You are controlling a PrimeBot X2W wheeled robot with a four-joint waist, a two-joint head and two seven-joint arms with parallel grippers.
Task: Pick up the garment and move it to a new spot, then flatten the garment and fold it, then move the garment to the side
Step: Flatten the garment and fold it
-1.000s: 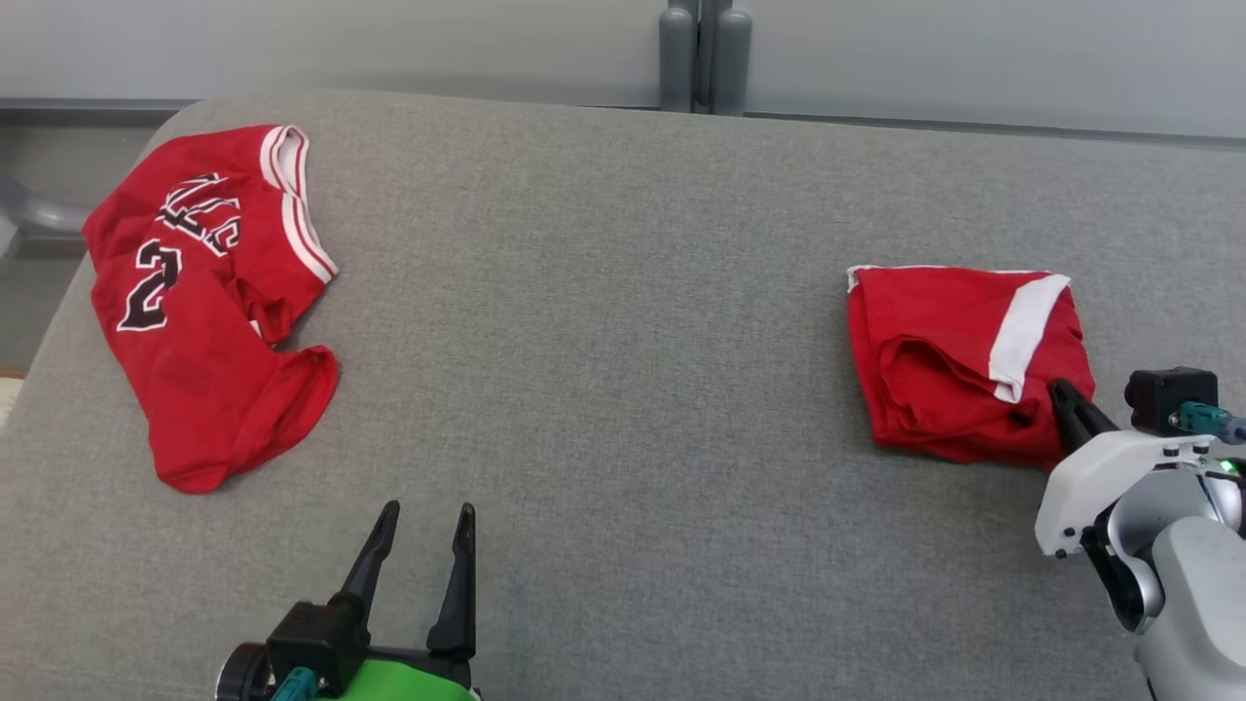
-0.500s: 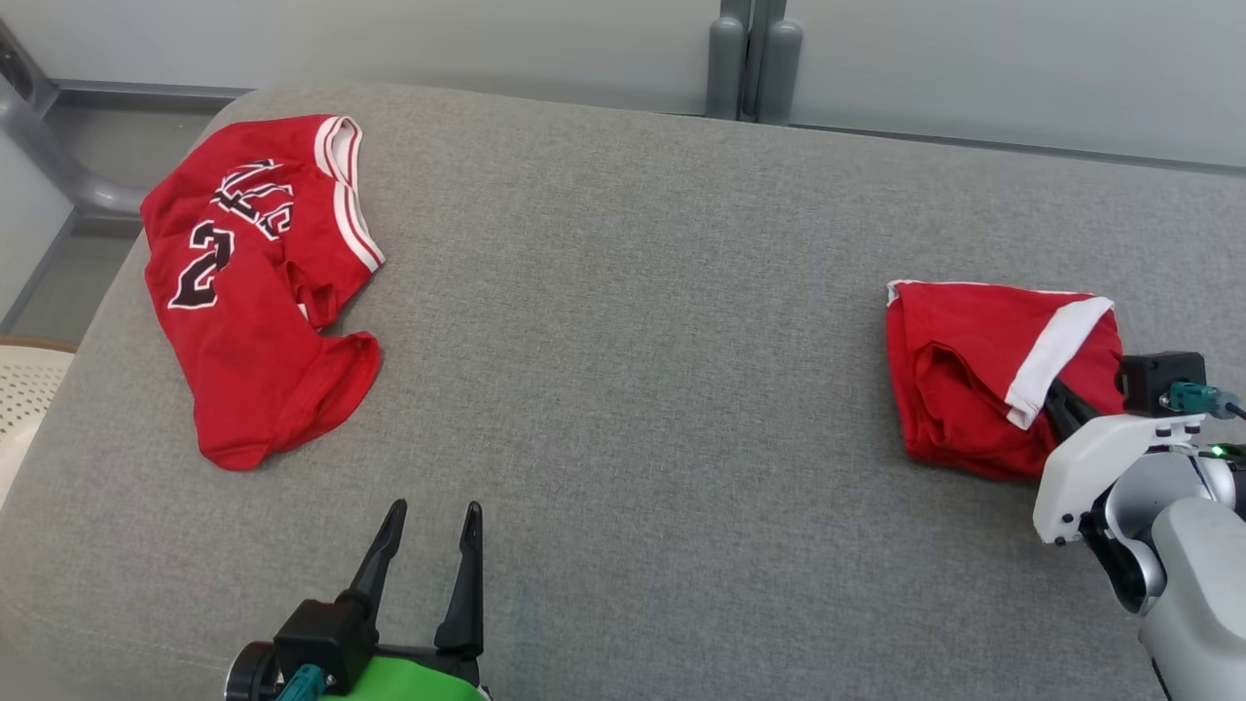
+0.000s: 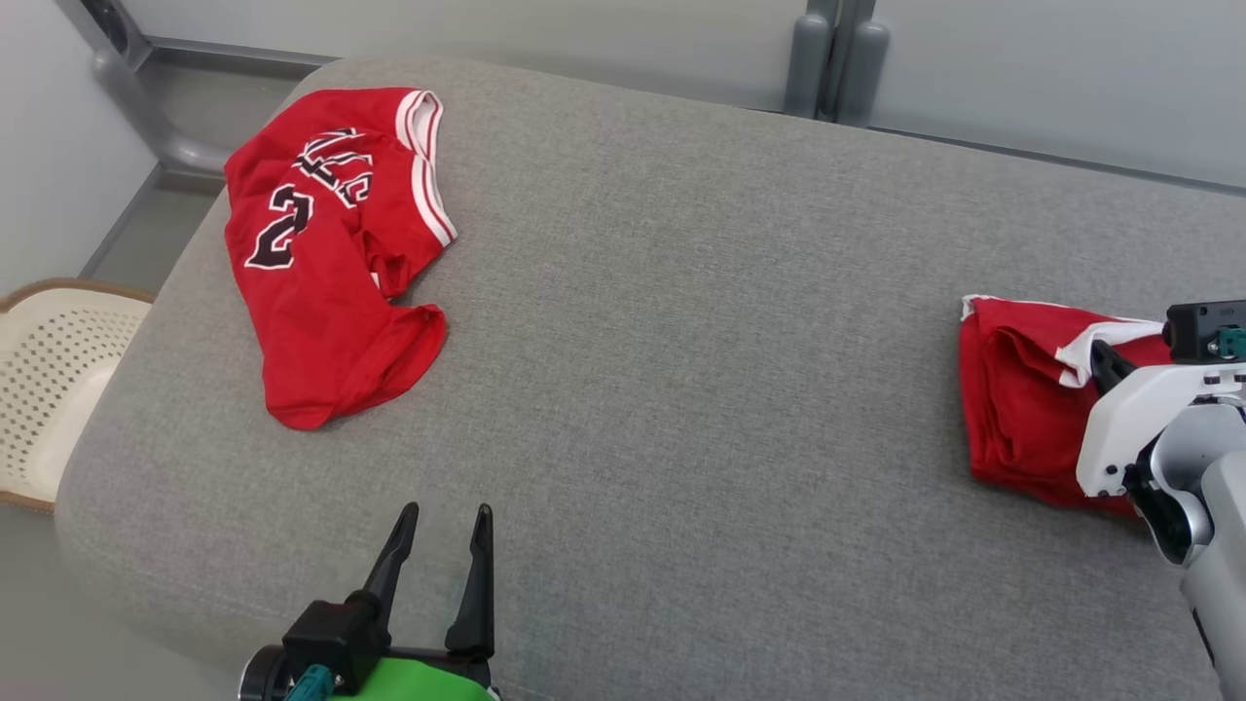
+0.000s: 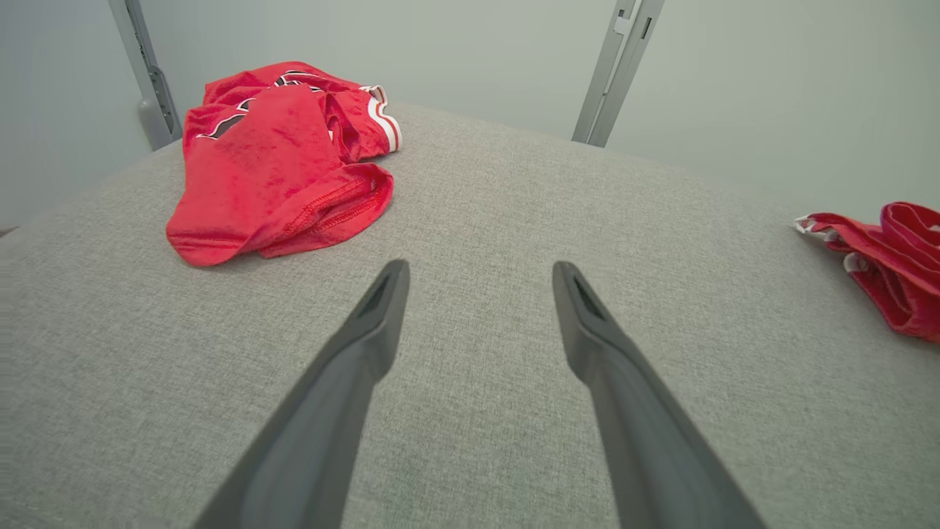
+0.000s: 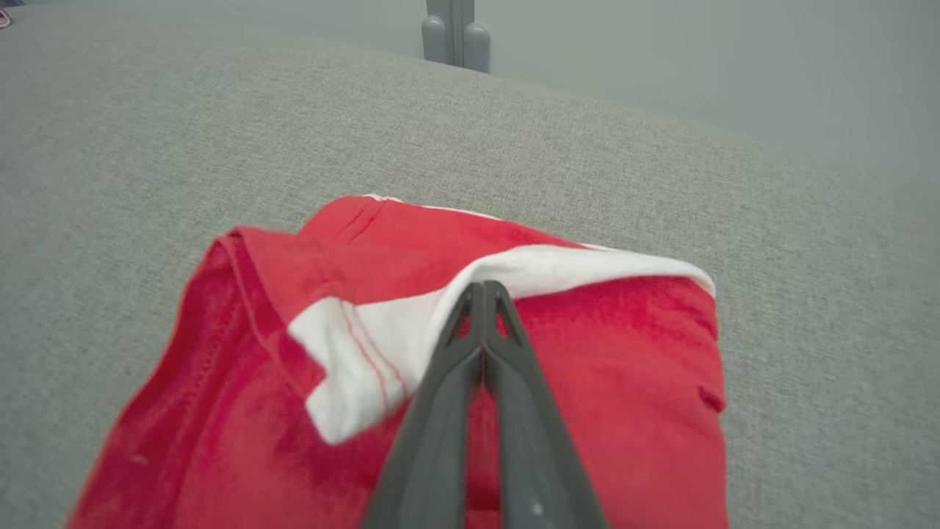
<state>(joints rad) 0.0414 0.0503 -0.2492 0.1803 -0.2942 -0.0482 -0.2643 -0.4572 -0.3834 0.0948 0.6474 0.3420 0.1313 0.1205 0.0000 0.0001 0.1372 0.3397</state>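
Your right wrist view settles the grip: the right gripper [image 5: 482, 288] is clenched, fingers pressed together on the white band of the folded red garment [image 5: 624, 345]. The head view gives you less of that, only a dark finger of the right gripper [image 3: 1100, 355] against the band, but it places the garment [image 3: 1012, 409] on the grey cushion [image 3: 701, 341] near its right edge.

Your left gripper [image 3: 443, 508] is released, fingers spread, holding nothing, over the cushion's near edge. Its wrist view shows bare fabric between the fingers [image 4: 382, 308].

A crumpled red jersey [image 3: 321, 263] with dark numbers lies by the far left corner, well apart from the garment. Off the left edge sits a cream perforated object [image 3: 49, 360]. A grey post [image 3: 827, 58] stands behind the far edge.
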